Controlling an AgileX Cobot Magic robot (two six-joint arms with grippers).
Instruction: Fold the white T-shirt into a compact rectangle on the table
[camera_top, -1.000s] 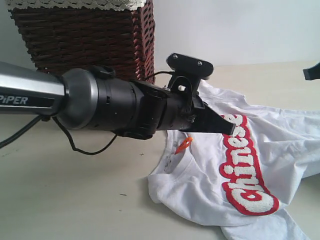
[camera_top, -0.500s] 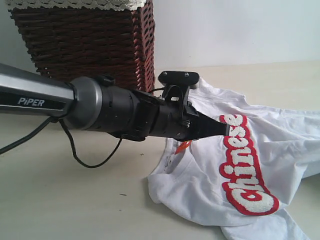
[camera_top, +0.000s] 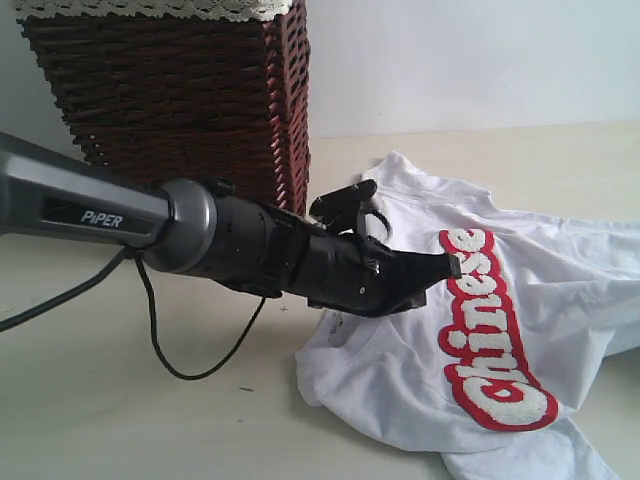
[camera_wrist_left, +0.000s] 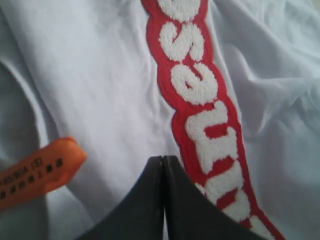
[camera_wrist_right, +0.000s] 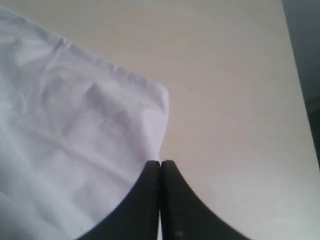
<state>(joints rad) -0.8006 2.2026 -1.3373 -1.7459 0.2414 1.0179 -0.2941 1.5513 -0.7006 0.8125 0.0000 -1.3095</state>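
Note:
The white T-shirt lies rumpled on the table, its red-outlined "Chinese" lettering facing up. My left gripper is shut, empty, and hovers low over the chest next to the lettering. In the left wrist view the left gripper points at white T-shirt cloth between the orange neck tag and the lettering. My right gripper is shut with nothing in it, above a corner of the white T-shirt at its edge. The right arm does not show in the exterior view.
A brown wicker basket with white lace edging stands at the back left, just behind the left arm. A black cable droops from that arm. Bare table lies beyond the shirt corner.
My left arm has come down and tilted toward the shirt, its tip now lower beside the lettering. The dark part at the right edge has left the exterior view.

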